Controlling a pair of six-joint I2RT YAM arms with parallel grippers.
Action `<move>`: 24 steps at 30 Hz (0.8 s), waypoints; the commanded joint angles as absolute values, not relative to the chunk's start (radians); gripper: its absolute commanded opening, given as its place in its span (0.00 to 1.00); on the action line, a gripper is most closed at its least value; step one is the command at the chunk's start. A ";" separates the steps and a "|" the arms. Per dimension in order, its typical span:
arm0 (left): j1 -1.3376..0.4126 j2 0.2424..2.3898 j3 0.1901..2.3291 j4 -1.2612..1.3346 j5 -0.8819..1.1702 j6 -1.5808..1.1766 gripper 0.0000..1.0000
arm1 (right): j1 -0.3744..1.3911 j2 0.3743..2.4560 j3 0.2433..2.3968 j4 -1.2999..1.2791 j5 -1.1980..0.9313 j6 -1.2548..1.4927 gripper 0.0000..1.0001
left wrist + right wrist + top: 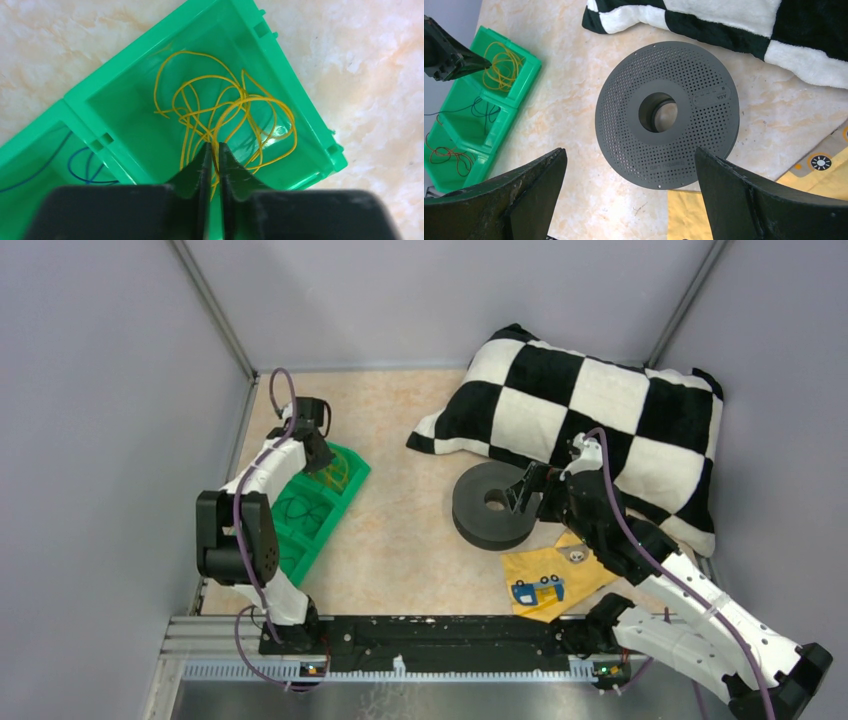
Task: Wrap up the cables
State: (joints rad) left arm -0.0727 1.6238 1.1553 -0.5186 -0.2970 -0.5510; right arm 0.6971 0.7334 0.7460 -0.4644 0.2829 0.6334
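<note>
Left claw [214, 146] pinches the yellow wire [265, 99] low in the green tray's [300, 100] end compartment; right claw [629, 152] stands wide apart above the spool [704, 125].

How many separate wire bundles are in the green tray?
3: yellow wire in the green tray's far compartment, pinched by the left gripper; blue wire in the middle compartment; red wire in the near compartment, whose end the left arm hides in the top view.

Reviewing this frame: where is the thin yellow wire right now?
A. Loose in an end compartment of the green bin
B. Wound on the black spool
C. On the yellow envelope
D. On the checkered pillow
A: the yellow wire lies in loose loops in the end compartment of the green bin, with strands between the nearly closed left jaws. None shows on the black spool.
</note>
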 commanded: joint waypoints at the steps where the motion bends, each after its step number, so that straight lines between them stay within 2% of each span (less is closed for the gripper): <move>1: -0.067 1.627 1.166 -0.491 -0.291 -0.547 0.02 | 0.691 0.722 0.766 -0.458 0.289 0.643 0.99; 5: -0.068 1.553 1.215 -0.544 -0.283 -0.537 0.00 | 0.691 0.716 0.776 -0.464 0.293 0.642 0.99; 9: -0.069 1.350 1.255 -0.542 -0.281 -0.461 0.00 | 0.690 0.709 0.775 -0.460 0.294 0.646 0.99; 13: -0.069 1.121 1.234 -0.372 -0.021 -0.274 0.00 | 0.691 0.715 0.769 -0.433 0.273 0.650 0.99; 16: -0.070 1.025 1.295 -0.371 0.174 -0.246 0.00 | 0.691 0.731 0.781 -0.438 0.245 0.654 0.99; 22: -0.072 0.952 1.384 -0.420 0.242 -0.220 0.00 | 0.692 0.709 0.809 -0.446 0.228 0.657 0.99; 24: -0.072 0.930 1.386 -0.394 0.323 -0.216 0.00 | 0.692 0.693 0.814 -0.432 0.215 0.659 0.99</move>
State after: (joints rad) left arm -0.0719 0.9260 1.3861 -0.3962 0.1753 -0.2581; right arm 0.6971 0.7300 0.7494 -0.4656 0.2409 0.6491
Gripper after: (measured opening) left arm 0.007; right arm 0.985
